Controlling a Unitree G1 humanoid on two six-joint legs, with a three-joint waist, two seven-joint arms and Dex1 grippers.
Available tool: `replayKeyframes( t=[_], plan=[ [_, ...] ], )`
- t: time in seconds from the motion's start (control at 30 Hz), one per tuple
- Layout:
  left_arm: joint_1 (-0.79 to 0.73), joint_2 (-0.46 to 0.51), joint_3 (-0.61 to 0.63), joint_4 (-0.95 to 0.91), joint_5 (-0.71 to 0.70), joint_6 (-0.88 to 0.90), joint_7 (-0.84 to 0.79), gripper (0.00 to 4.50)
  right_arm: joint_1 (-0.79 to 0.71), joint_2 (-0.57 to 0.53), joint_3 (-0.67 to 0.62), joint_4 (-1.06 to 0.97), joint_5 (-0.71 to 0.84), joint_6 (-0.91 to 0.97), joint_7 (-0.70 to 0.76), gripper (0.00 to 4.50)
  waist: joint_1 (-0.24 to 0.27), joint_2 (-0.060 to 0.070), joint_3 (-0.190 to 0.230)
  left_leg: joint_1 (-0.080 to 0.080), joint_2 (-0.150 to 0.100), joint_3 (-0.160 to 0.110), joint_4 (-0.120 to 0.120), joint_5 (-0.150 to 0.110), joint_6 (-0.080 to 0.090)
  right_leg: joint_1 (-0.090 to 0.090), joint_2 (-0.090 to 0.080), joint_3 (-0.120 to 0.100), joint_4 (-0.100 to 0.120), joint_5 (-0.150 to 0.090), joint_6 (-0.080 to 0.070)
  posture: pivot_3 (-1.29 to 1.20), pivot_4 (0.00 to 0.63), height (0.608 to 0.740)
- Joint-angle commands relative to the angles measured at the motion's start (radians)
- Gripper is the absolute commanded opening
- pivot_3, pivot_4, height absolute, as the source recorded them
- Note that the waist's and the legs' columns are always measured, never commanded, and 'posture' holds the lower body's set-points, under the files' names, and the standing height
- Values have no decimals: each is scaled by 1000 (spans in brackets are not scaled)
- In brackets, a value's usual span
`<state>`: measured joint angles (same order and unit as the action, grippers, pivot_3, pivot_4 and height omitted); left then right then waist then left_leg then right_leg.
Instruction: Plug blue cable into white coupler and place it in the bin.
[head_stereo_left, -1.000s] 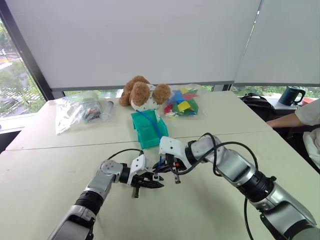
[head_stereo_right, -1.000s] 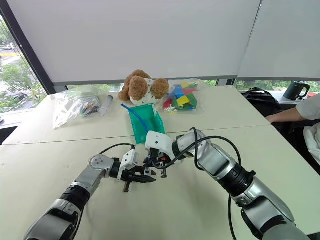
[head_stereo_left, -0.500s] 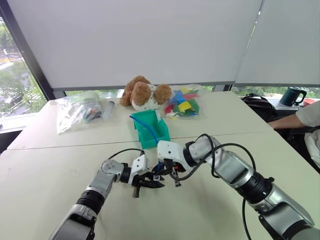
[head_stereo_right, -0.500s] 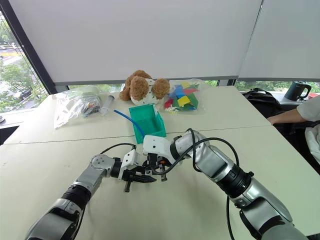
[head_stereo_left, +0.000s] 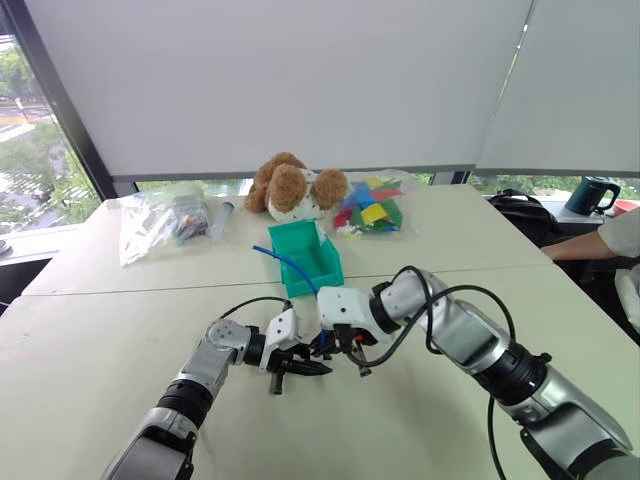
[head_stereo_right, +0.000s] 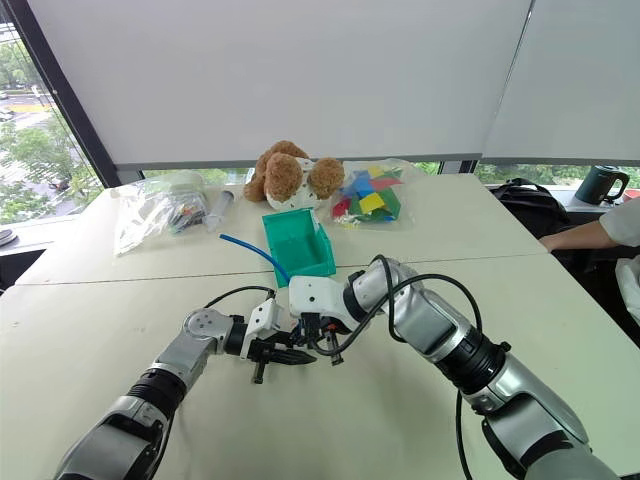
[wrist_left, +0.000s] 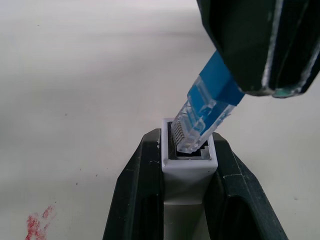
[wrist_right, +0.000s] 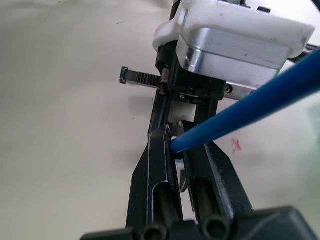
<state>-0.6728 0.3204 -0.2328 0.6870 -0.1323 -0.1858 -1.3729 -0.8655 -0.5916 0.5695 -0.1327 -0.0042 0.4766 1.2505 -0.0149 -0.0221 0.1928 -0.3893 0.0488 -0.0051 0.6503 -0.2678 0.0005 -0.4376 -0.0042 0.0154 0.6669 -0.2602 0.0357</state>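
Observation:
In the left wrist view my left gripper (wrist_left: 189, 150) is shut on the white coupler (wrist_left: 189, 167), socket facing outward. The clear plug of the blue cable (wrist_left: 202, 117) sits tilted with its tip in the socket mouth. My right gripper (wrist_right: 175, 144) is shut on the blue cable (wrist_right: 260, 100) just behind the plug. Both grippers meet low over the table's middle, left gripper (head_stereo_left: 308, 367) beside right gripper (head_stereo_left: 338, 350). The cable's free tail (head_stereo_right: 250, 253) arcs up and left, in front of the teal bin (head_stereo_left: 310, 262), which stands just beyond the grippers.
A brown plush toy (head_stereo_left: 292, 186) sits behind the bin. A clear bag of coloured blocks (head_stereo_left: 368, 212) lies to its right and another clear bag (head_stereo_left: 160, 220) at far left. A person's arm (head_stereo_left: 592, 243) and a dark mug (head_stereo_left: 588, 194) are at the right edge.
The right wrist has rolled, and the cable's free tail has swung lower and further left across the bin. Both hands have stayed in place, still gripping.

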Motion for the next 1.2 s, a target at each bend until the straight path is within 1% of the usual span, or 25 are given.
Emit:
replayKeyframes(
  t=[0.03,0.27,0.43,0.97,1.2],
  plan=[
    [-19,-3,12,0,0,-18,6,415,4,-1,-28,14,21,55,16,0,1,0,0,0,0,0,0,0,0,0,0,0,0,0,0,0,150,740],
    [-27,-10,12,9,2,-24,6,415,-31,46,-47,119,58,89,40,0,1,0,0,1,0,0,1,0,0,1,0,0,0,0,0,0,150,740],
    [-29,-16,11,12,3,-28,10,415,-59,71,-32,195,47,69,58,0,1,0,0,2,0,0,1,0,0,3,0,0,0,0,0,0,150,740],
    [-16,-22,16,11,10,-38,26,415,-76,84,-19,190,53,102,125,0,3,0,0,2,0,0,1,0,0,3,0,-1,0,0,0,0,150,740],
    [-12,-29,15,10,13,-43,31,415,-63,96,0,251,20,64,115,0,4,0,0,2,0,0,1,0,0,3,-1,-1,0,0,0,0,150,740]
  ],
)
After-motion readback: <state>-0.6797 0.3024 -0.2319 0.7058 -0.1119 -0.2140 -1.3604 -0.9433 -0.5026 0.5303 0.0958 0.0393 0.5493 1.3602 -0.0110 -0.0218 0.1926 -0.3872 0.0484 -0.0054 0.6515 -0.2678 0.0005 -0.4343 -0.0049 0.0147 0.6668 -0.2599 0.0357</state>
